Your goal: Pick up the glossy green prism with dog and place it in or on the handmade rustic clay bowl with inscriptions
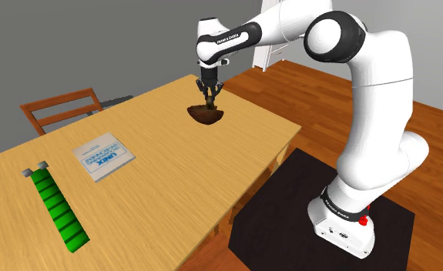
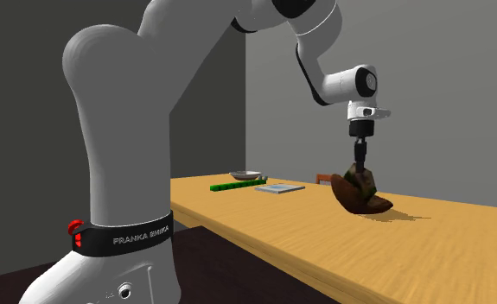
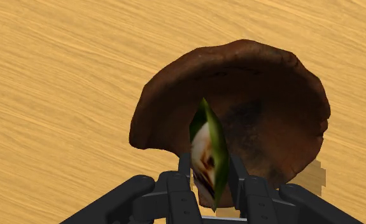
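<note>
wrist view: hand (image 3: 211, 170) is clamped on the green prism (image 3: 207, 143), long axis pointing straight out from the hand, tip over the hollow of the brown bowl (image 3: 270, 89) on the desk (image 3: 60, 76). bowl's dead ahead, so i'd call it a straight drop.

We are viewing the pincer (image 1: 212, 98) from high behind the stand (image 1: 281, 202), from low beside the stand, and closely along its fingers; all views are sharing the brown bowl (image 3: 251, 95) beneath it.
</note>
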{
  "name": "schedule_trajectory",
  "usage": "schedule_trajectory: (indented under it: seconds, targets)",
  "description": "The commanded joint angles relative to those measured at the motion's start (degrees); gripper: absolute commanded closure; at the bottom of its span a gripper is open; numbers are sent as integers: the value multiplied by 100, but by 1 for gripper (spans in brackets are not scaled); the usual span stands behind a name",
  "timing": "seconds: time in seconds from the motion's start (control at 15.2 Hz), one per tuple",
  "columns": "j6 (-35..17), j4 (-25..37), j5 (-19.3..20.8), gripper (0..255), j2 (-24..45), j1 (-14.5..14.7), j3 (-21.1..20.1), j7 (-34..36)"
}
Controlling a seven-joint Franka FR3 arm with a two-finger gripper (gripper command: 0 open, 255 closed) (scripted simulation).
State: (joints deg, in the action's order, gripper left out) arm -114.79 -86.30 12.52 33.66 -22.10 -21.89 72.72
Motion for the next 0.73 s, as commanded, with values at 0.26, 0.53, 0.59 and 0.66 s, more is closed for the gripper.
schedule_trajectory:
  seconds: [0.26, 0.53, 0.59, 0.66]
  targets:
    - [-32, -19, 7, 255, 17, 4, 4, 8]
    - [-32, -17, 8, 0, 19, 6, 4, 10]
    - [-32, -17, 8, 0, 19, 6, 3, 10]
    - [-32, -17, 8, 0, 19, 6, 4, 10]
